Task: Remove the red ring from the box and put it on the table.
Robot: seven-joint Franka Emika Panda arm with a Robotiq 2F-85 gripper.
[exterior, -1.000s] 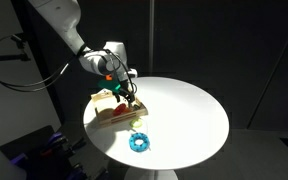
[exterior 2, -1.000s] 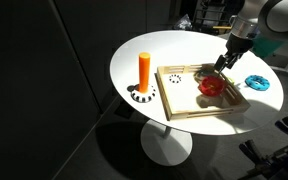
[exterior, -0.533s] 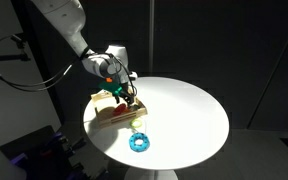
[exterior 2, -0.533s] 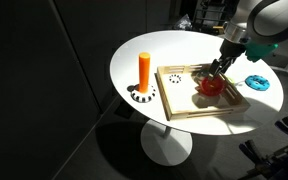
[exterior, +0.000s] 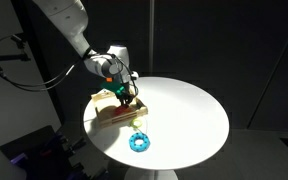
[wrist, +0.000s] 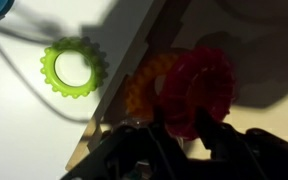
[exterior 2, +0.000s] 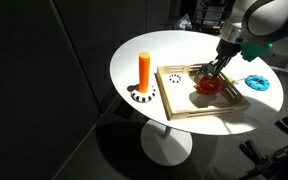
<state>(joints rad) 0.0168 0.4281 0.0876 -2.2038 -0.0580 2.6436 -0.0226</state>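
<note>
Red ring (exterior 2: 210, 86) lies inside box (exterior 2: 199, 113), in box half nearer blue toothed ring (exterior 2: 257, 83). Gripper (wrist: 180, 142) low over box, fingers (wrist: 220, 148) closing, straddling ring's rim, nothing pinched. You close squarely on rim, lift straight up past box wall, then set ring on table (exterior 2: 174, 45) beside box.

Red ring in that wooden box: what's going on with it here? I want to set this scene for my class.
The robot arm's hand is down in the wooden box, right at the red ring. In the wrist view the ring sits between the fingers, but whether they grip it is unclear. The ring lies in the box, not yet on the white table. A blue toothed ring lies on the table beside the box; an orange peg stands further off.
</note>
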